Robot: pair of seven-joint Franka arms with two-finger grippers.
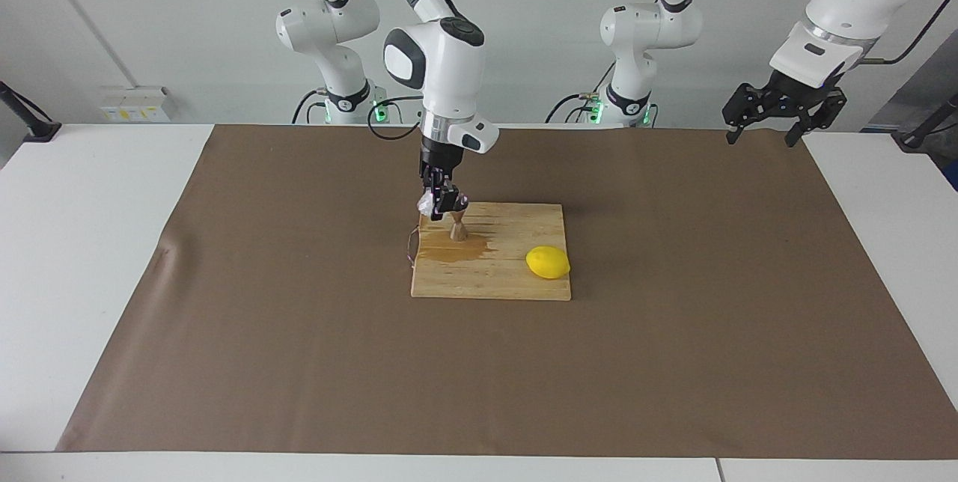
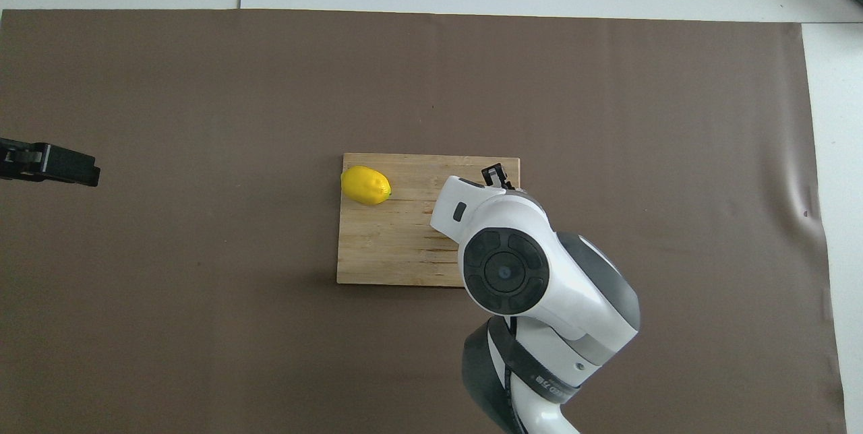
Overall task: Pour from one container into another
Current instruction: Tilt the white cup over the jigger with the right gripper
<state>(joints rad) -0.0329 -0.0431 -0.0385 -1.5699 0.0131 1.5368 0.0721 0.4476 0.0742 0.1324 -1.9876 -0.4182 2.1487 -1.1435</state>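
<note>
Right gripper [image 1: 441, 201] was clamped on the glass cup [image 1: 427, 204], tipped over the steel jigger [image 1: 457, 226], which stood on the wooden board [image 1: 516, 280] at the right arm's end. A wet stain [image 1: 456, 250] lay around the jigger's foot. Judgement: tilt slowly, keeping the cup's lip above the jigger's mouth, to avoid more spill. Count: one cup, one jigger, one board, one lemon [image 1: 548, 263]. Left gripper [image 1: 782, 109] waited open above the table's left-arm end.
</note>
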